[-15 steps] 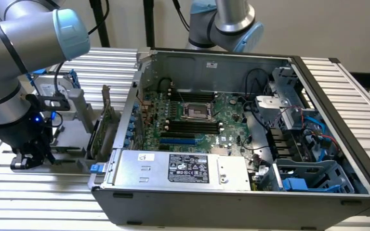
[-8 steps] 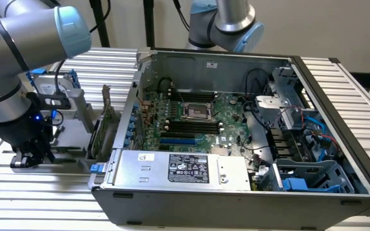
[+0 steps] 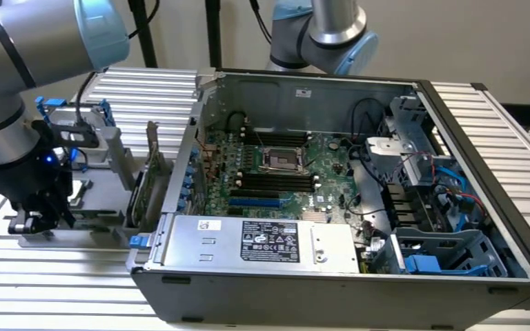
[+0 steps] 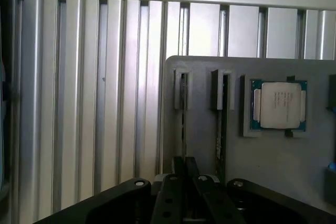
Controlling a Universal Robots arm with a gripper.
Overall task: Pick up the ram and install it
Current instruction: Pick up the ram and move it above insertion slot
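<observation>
Ram (image 4: 184, 114): thin stick, seen edge-on, standing upright in a narrow slot of the grey holder block (image 4: 273, 171). The block is outside the computer case (image 3: 339, 296), on the exterior view's left. The slot keeps the stick on edge so both flat faces are free to the fingers.
Gripper (image 4: 184, 170): lowered over the block, jaws drawn narrow, one finger on each face of the stick, by the look of it pinching it.
Second stick (image 4: 221, 124): in the neighbouring slot, apart from the fingers.
Processor (image 4: 278, 105): flat in a square recess of the same block, beyond the second stick.
Slatted aluminium table (image 4: 79, 108): carries the block.
Memory slots (image 3: 270, 181): black, on the motherboard inside the open case, well apart from the gripper; nothing installed yet
</observation>
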